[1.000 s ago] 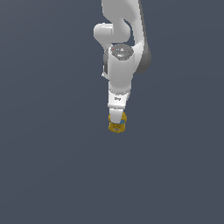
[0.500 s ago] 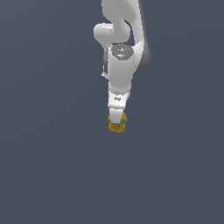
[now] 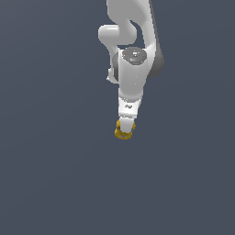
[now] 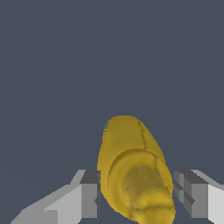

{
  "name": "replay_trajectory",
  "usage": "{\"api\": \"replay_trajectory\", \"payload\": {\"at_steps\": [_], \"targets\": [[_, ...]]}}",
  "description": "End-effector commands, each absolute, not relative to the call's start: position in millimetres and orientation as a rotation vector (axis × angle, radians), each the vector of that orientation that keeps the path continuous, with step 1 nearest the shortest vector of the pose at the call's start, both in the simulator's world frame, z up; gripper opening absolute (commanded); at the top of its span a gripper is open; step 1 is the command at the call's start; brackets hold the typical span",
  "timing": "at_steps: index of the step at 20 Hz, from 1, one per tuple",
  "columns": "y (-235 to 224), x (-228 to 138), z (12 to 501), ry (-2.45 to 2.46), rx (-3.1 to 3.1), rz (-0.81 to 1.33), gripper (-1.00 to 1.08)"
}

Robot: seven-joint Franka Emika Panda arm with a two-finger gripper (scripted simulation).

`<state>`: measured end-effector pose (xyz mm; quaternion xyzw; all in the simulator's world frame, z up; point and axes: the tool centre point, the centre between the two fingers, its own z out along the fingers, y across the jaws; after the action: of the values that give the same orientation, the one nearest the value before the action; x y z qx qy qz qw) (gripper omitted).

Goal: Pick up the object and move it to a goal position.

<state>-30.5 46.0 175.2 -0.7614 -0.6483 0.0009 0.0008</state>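
Pincer [image 4: 136, 194] partly open w/ yellow object [image 4: 131, 170] between fingers, left one touching.

A plain, flat slate-grey ground [image 3: 50, 174], uniform from twelve o'clock round to six, unmarked throughout.

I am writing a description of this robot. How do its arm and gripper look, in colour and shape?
The arm is glossy white with rounded, bulbous links, a dark grey joint band and a grey cap bearing a tiny red mark. The gripper has a white tapering body with a small dark marking; its fingers are blocky, light grey with darker pads.
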Motion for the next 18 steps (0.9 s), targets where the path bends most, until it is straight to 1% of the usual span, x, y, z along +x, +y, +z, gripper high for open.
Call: {"api": "replay_trajectory", "payload": {"at_steps": [1,18], "targets": [[53.6,-20.7,178.1,-2.036,-2.393,-0.001,-1.0],[124.2,60.4,199.6,-2.035,-2.394,0.0,-1.0]]}}
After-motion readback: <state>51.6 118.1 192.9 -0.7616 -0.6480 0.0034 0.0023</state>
